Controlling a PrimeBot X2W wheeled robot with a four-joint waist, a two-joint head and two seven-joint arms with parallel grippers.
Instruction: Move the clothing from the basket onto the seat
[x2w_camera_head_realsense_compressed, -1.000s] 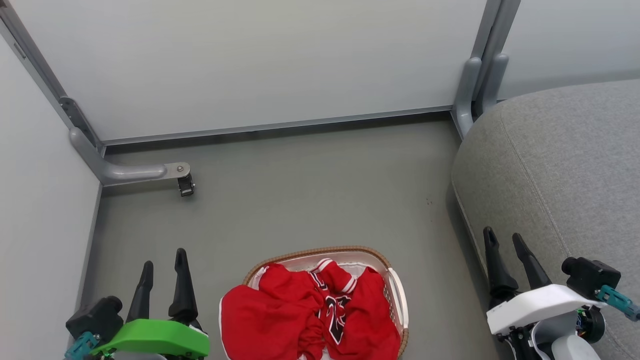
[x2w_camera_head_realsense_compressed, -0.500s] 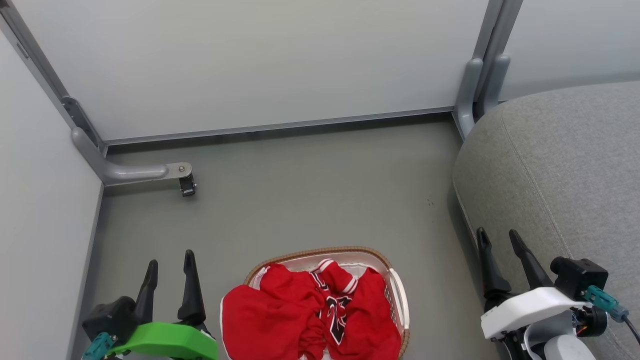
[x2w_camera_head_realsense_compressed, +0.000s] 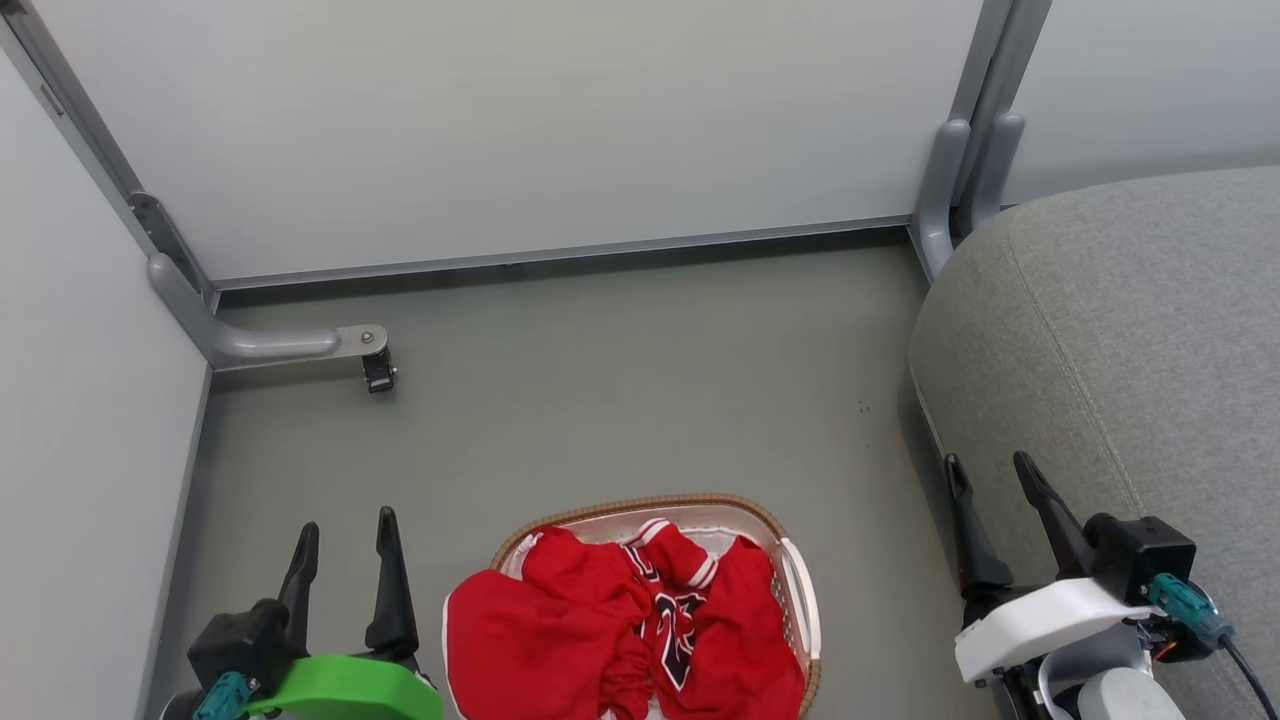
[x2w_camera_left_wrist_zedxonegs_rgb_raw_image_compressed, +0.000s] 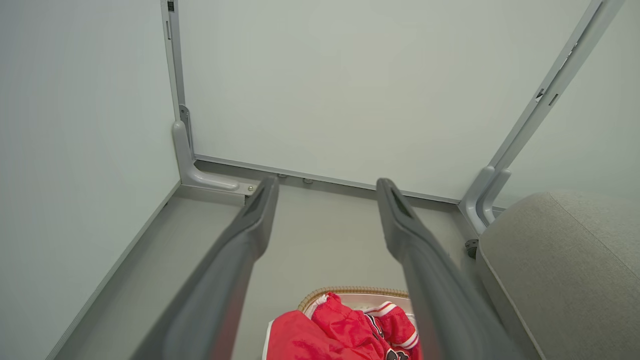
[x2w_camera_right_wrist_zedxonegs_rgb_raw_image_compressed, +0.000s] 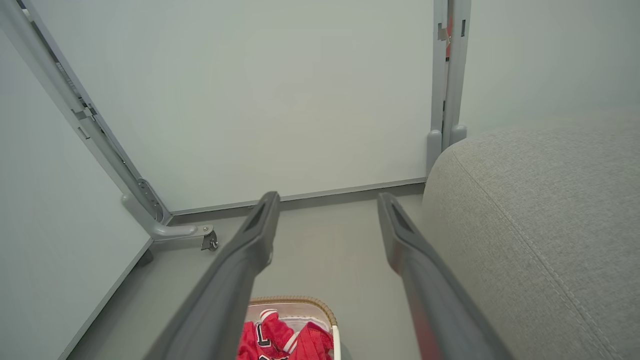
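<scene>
Compared with a second ago, the left claw (x2w_camera_head_realsense_compressed: 347, 520) sits lower in the head view and a little nearer the basket (x2w_camera_head_realsense_compressed: 640, 502), and the right claw (x2w_camera_head_realsense_compressed: 987, 460) has edged inward toward the front edge of the seat (x2w_camera_head_realsense_compressed: 1120, 330). The whole head view has also drifted slightly, so part of that shift belongs to the camera. The basket and the clothing (x2w_camera_head_realsense_compressed: 560, 630) lie as before. Both claws stand wide, fingers well apart, with nothing between them.

The clothing is heaped in the basket, between the two claws at the bottom of the head view. A plain red fold spills over the rim on the robot's left. The basket stands on the floor (x2w_camera_head_realsense_compressed: 620, 380), near the seat but apart from it, with a strip of floor between them. Ahead of the basket the floor runs bare to the wall panel (x2w_camera_head_realsense_compressed: 500, 130). A grey bracket foot (x2w_camera_head_realsense_compressed: 270, 345) with a small black caster (x2w_camera_head_realsense_compressed: 378, 372) juts out at the left corner, and two grey posts (x2w_camera_head_realsense_compressed: 950, 170) rise just beside the seat's far corner.

The basket is white perforated plastic under a brown woven rim, oval in shape. The clothing is soft and creased, with white trim and black-and-white lettering. The seat is grey woven fabric with a rounded edge and a stitched seam. The floor is smooth and matt.
</scene>
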